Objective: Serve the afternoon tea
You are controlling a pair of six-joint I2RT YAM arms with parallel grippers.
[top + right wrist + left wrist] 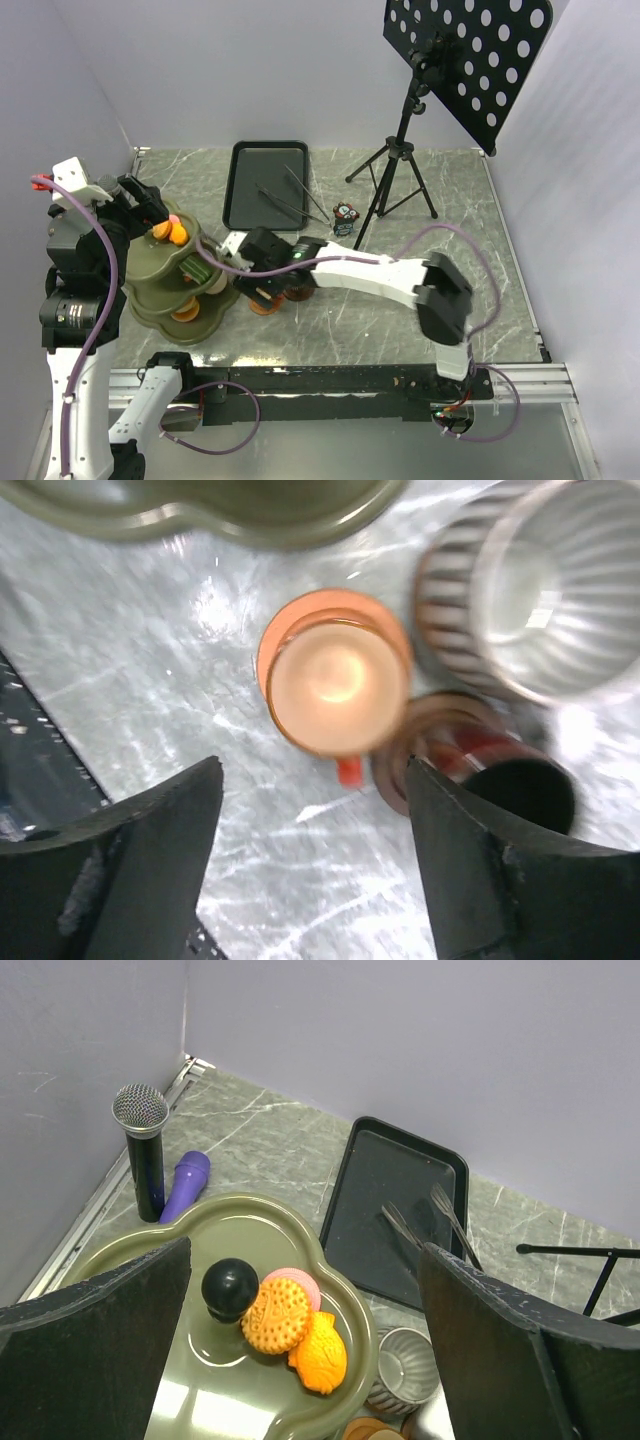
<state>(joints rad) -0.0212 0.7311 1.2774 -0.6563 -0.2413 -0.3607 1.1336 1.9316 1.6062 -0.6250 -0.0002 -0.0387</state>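
An olive tiered stand [150, 268] holds the pastries: an orange biscuit [276, 1314], a pink one [300, 1282] and an orange fish cake [321, 1353] beside its black knob [230, 1287]. My left gripper [305, 1250] hovers open over that top tier [250, 1225]. In the right wrist view a copper cup [337, 685] stands on an orange saucer [290, 630]. Next to it are a ribbed grey cup [530, 590] and a dark cup [520, 790] on a brown saucer [440, 720]. My right gripper [315, 770] is open just short of the copper cup, with only table between its fingers.
A black tray [265, 185] with thin tongs [290, 200] lies at the back. A music stand's tripod [400, 170] stands to the right, with a small object [346, 215] at its foot. A microphone [140, 1145] and a purple thing [185, 1185] sit by the left wall.
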